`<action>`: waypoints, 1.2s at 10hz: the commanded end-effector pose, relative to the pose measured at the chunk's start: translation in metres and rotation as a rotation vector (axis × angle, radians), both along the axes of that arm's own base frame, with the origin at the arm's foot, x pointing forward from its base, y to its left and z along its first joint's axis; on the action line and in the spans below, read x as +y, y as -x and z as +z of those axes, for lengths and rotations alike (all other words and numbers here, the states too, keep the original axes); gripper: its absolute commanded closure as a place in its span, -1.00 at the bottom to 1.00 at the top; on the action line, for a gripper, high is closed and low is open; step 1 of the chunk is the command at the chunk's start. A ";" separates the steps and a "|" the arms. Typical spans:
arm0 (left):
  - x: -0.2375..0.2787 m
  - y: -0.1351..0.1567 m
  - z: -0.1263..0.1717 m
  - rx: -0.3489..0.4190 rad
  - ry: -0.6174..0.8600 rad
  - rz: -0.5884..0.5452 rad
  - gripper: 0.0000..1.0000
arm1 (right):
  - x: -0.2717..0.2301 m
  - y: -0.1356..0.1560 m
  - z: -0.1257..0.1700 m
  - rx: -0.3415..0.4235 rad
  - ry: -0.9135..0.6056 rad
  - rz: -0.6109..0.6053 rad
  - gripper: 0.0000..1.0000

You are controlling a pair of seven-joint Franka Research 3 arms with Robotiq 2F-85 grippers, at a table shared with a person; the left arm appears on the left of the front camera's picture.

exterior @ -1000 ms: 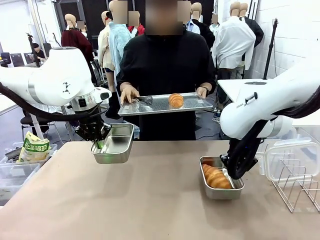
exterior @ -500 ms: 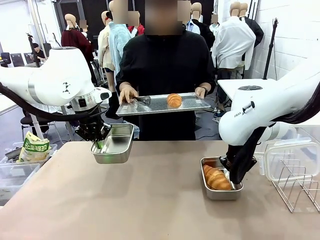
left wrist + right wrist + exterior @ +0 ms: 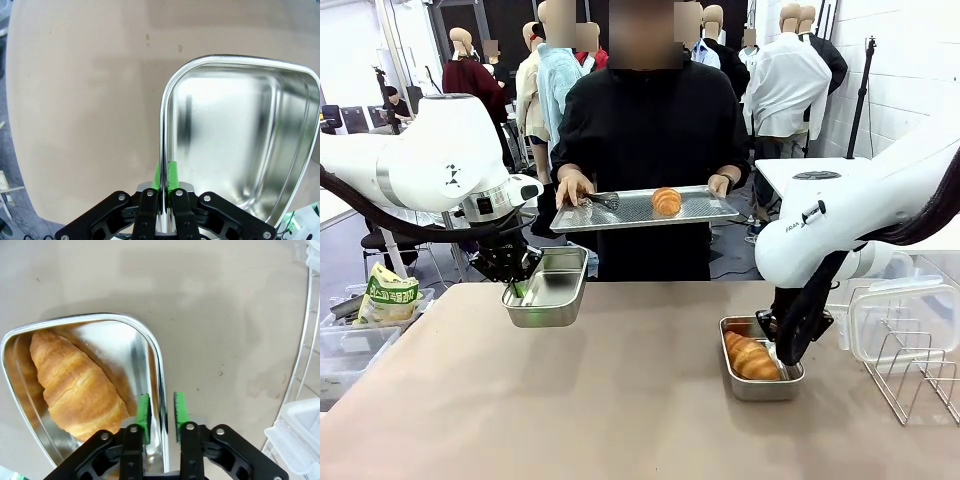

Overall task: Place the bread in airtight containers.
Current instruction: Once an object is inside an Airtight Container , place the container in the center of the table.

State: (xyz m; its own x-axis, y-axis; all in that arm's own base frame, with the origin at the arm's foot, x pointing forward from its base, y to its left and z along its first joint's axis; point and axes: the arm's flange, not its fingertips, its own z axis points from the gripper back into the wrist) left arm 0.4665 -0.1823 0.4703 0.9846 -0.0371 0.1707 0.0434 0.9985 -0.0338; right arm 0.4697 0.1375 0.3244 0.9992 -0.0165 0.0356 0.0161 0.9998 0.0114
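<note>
The left gripper (image 3: 520, 291) hangs above the left side of the table (image 3: 620, 420), its green pads pinched tight on the rim of an empty steel tin (image 3: 550, 288). The tin is off the tabletop. In the left wrist view the gripper (image 3: 165, 172) bites the tin (image 3: 240, 150) at the middle of one long edge, and the shiny inside holds nothing.

On the right, the second tin (image 3: 760, 375) sits flat on the table with a glossy croissant (image 3: 753, 356) lying in it. The right gripper (image 3: 782, 348) is down at that tin's right-hand edge. From its wrist camera, the right gripper (image 3: 161, 411) has its jaws parted a little. One pad is inside the tin (image 3: 150, 355) and one outside, so the thin rim runs between them with a gap on each side. It grips nothing. The croissant (image 3: 75, 385) lies diagonally, just beside the inner pad.

The other croissant (image 3: 667, 201) rests on a flat steel tray (image 3: 710, 208) that a person across the table holds level with both hands, beside a wire whisk.

As for writing, small dark lettering on the right arm (image 3: 800, 222) seems to begin "FRAN". The yellow-green snack bag (image 3: 388, 297) at the far left carries print too small to read. A clear plastic box (image 3: 905, 320) and a wire rack (image 3: 920, 375) stand at the right edge.
</note>
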 end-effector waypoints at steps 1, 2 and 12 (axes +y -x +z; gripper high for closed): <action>0.000 0.000 0.003 -0.008 0.002 0.001 1.00 | 0.003 -0.001 0.005 0.008 -0.016 0.006 -0.48; 0.000 0.000 0.003 -0.008 0.002 0.001 1.00 | 0.002 0.000 0.010 0.001 -0.017 0.005 -0.86; 0.000 0.000 0.003 -0.008 0.002 0.001 1.00 | 0.000 0.004 0.014 0.006 -0.003 -0.005 -1.00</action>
State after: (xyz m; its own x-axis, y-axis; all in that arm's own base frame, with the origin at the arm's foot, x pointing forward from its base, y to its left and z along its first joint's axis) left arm 0.4665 -0.1823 0.4703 0.9846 -0.0371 0.1707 0.0434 0.9985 -0.0337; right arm 0.4656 0.1373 0.3381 0.9994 -0.0233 0.0247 0.0230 0.9996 0.0139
